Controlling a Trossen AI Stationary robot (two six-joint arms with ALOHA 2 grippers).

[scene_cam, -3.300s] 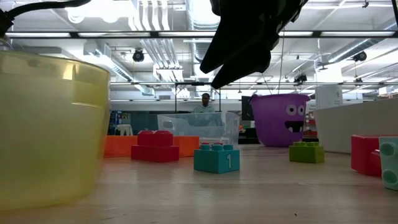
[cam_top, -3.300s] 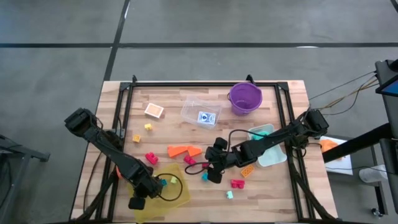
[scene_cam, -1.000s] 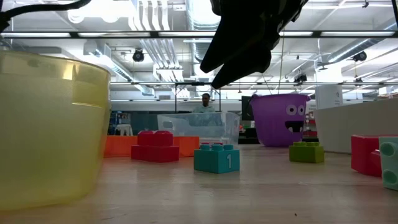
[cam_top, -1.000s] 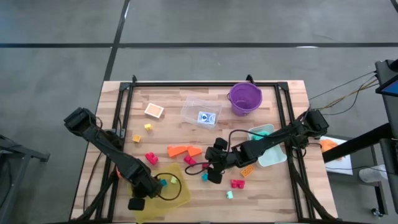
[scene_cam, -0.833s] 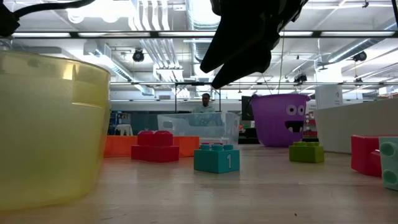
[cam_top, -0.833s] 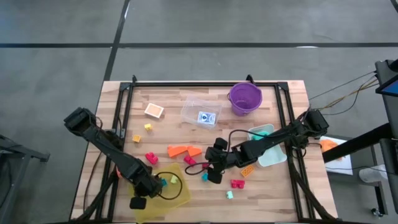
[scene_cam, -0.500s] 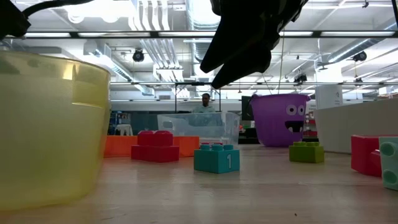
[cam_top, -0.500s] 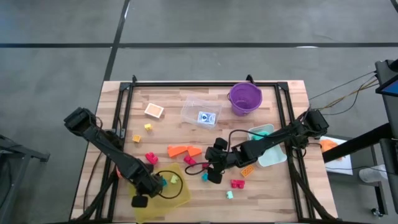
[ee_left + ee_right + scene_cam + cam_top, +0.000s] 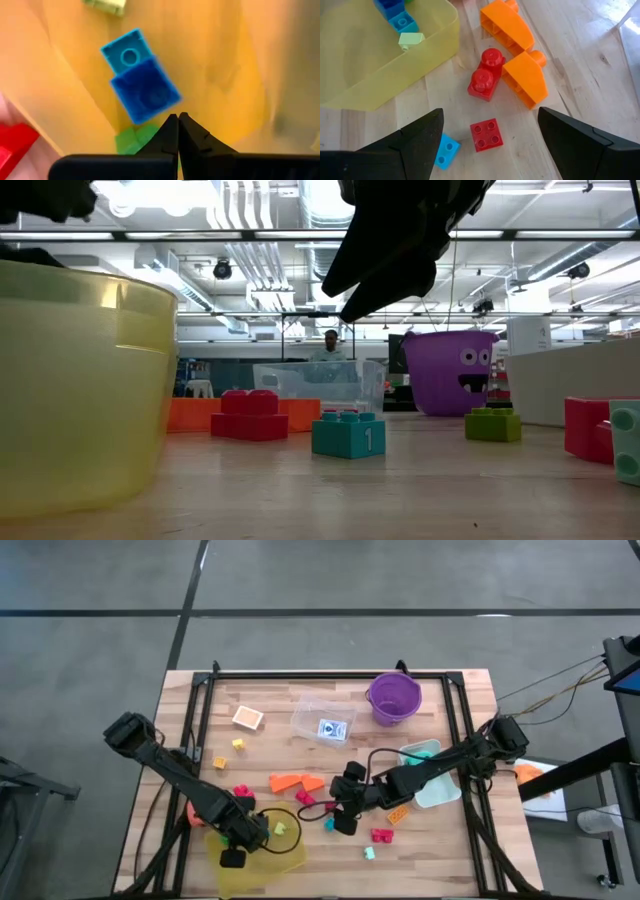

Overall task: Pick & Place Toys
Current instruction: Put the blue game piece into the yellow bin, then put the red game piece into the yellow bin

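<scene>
I have the left gripper (image 9: 177, 125) over the flat yellow tray (image 9: 290, 858) at the near left part of the table (image 9: 280, 700). Through its wrist camera a blue brick (image 9: 141, 84) lies on the tray floor just ahead of the fingertips, a green brick (image 9: 134, 140) sits beside the fingers, and a pale yellow-green brick (image 9: 107, 6) lies farther off in the same tray. A red piece (image 9: 15, 142) shows outside the tray wall.

Compared with half a second ago, my left arm has shifted toward the middle of the tray, and in the low view its dark bulk now reaches further across above the tray's rim.

The left fingers are pressed together with nothing between them; they touch no brick that I can see.

The right gripper (image 9: 490, 132) hangs above the table centre, fingers spread wide and empty. Below it lie a red two-stud brick (image 9: 484, 76), a red square brick (image 9: 486, 135), a light blue brick (image 9: 447, 151) and two orange wedges (image 9: 517, 55), all on bare wood beside the tray. The purple bucket (image 9: 393, 697) and clear tub (image 9: 322, 718) stand close together at the far side.
</scene>
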